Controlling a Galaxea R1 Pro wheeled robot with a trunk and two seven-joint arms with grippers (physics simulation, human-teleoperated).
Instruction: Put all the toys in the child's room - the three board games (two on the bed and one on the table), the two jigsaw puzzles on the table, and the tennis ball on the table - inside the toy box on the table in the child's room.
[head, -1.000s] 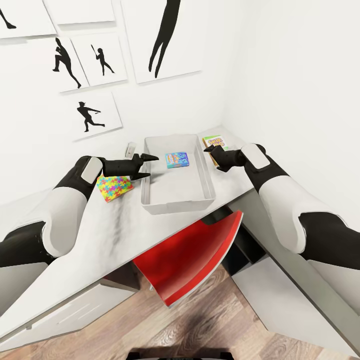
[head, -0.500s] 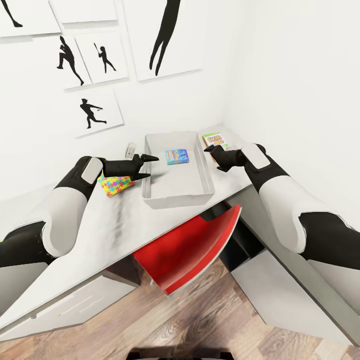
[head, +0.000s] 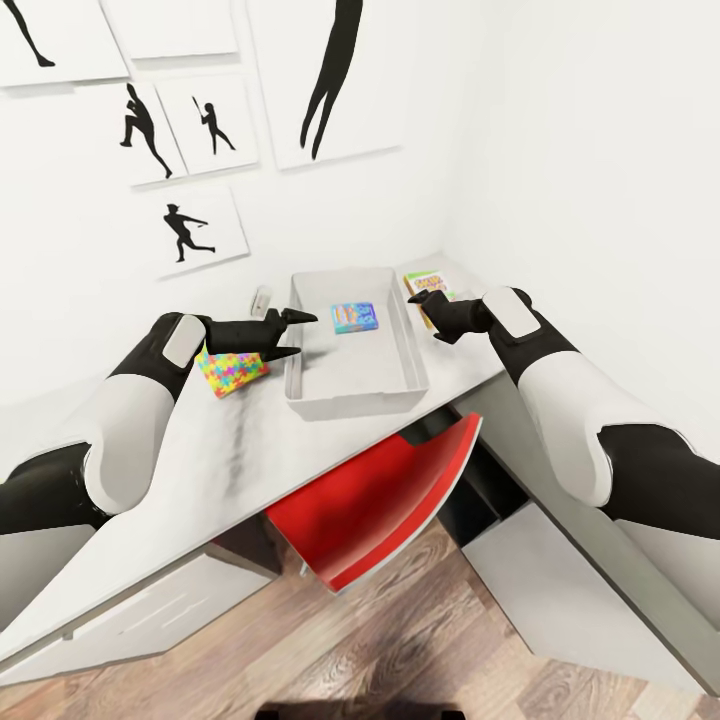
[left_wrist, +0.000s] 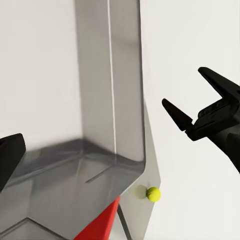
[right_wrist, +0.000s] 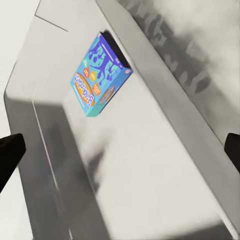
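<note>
Blue board game (head: 355, 318) lies flat inside the toy box (head: 405, 345) on the table (head: 200, 450). Left gripper (head: 297, 334) and right gripper (head: 420, 309) flank the box, fingers spread, both empty. Jigsaw puzzle (head: 230, 370) just left of the box.

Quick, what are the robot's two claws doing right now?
Left gripper: jaws open, holding nothing.
Right gripper: jaws open, holding nothing.
</note>
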